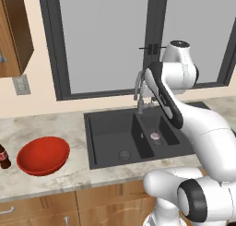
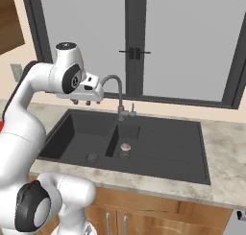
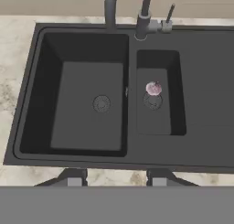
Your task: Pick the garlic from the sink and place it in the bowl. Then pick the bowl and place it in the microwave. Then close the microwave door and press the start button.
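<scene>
**Whitish garlic sits in the small basin; gripper hovers high above the sink, empty**

Dark grey sink (image 3: 27,95) has two basins: a large one and a narrower one beside it, under the faucet (image 2: 116,92). The garlic (image 3: 153,88) lies in the narrow basin, touching or just at the edge of its round drain (image 3: 152,101). Stem direction too small to tell.

The gripper (image 2: 80,102) hangs well above the sink, roughly over the large basin. Its fingers stand partly spread with nothing between them.

The bowl (image 1: 44,155), red and shallow, rests upright and empty on the counter (image 1: 55,123), well apart from the sink on the large-basin side.

Judgement: step in hand is the approach to the garlic; nothing of the task is done yet.

Notes for doing it well:
- Shift the hand sideways first, toward the narrow basin, until the bulb sits between the two finger tips in the hand view; descend only then.
- Narrow basin walls are close on both sides of the bulb. Best to align the fingers along the basin's long axis, so neither one strikes a wall.
- Faucet spout arches near this basin; keep the wrist clear on the way down.
- Bulb is round and could roll on the drain; close slowly, around its widest part.
</scene>
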